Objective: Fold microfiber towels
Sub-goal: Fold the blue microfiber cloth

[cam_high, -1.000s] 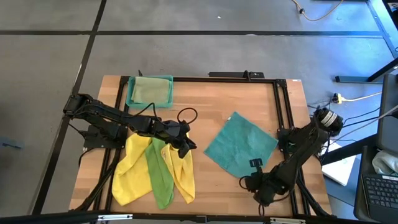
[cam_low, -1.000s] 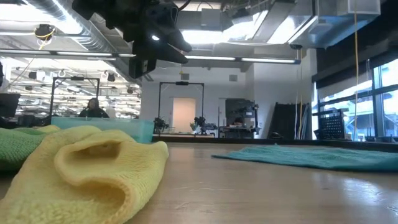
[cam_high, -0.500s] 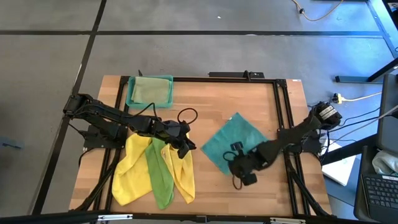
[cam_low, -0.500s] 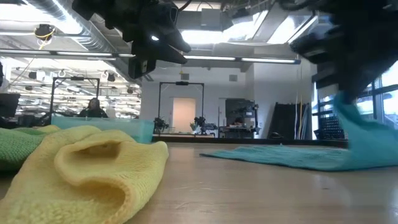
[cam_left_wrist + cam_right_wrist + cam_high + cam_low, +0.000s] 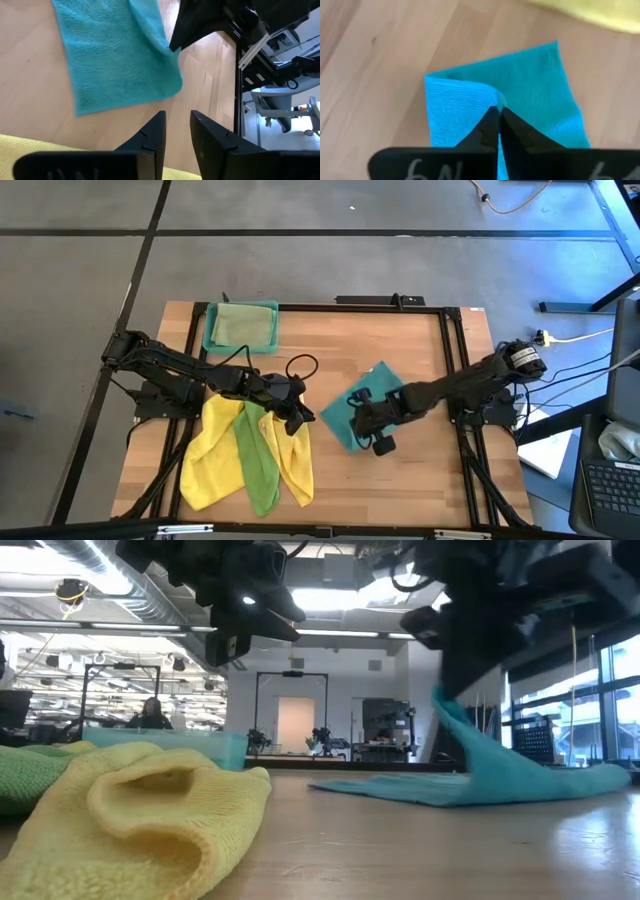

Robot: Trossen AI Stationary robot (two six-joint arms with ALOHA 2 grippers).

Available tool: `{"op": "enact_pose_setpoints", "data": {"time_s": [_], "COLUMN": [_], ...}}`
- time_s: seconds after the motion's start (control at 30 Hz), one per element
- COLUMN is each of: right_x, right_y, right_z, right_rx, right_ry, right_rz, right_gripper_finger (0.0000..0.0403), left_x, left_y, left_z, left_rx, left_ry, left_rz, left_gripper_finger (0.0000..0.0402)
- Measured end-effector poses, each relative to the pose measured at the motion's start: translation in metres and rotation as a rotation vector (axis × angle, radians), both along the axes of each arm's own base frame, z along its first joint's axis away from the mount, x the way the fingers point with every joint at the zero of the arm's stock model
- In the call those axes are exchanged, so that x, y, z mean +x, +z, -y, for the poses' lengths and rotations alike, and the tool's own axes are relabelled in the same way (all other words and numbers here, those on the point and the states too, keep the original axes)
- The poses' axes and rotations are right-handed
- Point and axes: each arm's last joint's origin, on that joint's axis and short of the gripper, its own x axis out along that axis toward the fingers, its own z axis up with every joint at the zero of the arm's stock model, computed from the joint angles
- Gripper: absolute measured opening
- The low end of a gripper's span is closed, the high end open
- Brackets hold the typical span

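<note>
A teal towel (image 5: 384, 379) lies at the middle right of the table, partly doubled over itself. My right gripper (image 5: 366, 423) hangs over its near left part, shut on it. In the low view the cloth (image 5: 500, 780) rises in a peak to that gripper (image 5: 468, 660). Two yellow towels (image 5: 205, 455) and a bright green one (image 5: 260, 468) lie bunched at the near left. My left gripper (image 5: 298, 418) hovers over their far right end, open and with nothing between its fingers (image 5: 177, 125). A pale olive towel (image 5: 242, 325) lies in the tray (image 5: 212, 342). My right gripper pinches a raised peak of the teal towel (image 5: 494, 103) between its two shut fingers, slanting down from above. One layer or several, I cannot tell. The pinched part is lifted clear and the cloth slopes down slack from it (image 5: 450, 715); the rest lies flat on the table.
Black frame rails (image 5: 452, 360) run along the table's sides and far edge. A black cable loop (image 5: 300, 365) lies just beyond my left gripper. Bare wood (image 5: 420, 480) shows at the near right and between the two towel groups.
My right gripper has travelled from the near right corner toward the table's left and far side, rolling as it went, still shut on the teal towel. The towel's near corner has been lifted and carried over the rest, so the flat diamond is now doubled over; its far part stayed put.
</note>
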Motion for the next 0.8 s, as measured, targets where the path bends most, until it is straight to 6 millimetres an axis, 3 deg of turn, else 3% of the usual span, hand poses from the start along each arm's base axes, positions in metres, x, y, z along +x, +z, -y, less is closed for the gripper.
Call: {"op": "enact_pose_setpoints", "data": {"time_s": [0.43, 0.8], "right_x": [0.029, 0.041], "right_y": [-0.012, -0.003], "right_z": [0.045, 0.052], "right_rx": [0.008, 0.106], "right_ry": [-0.084, -0.134], "right_rz": [0.089, 0.225], "right_gripper_finger": [0.0014, 0.0020], "left_x": [-0.002, -0.003], "left_y": [-0.003, -0.007], "left_z": [0.001, -0.013], "left_rx": [-0.024, 0.026], "left_ry": [-0.040, 0.064], "left_rz": [-0.040, -0.083], "left_gripper_finger": [0.0081, 0.0094]}}
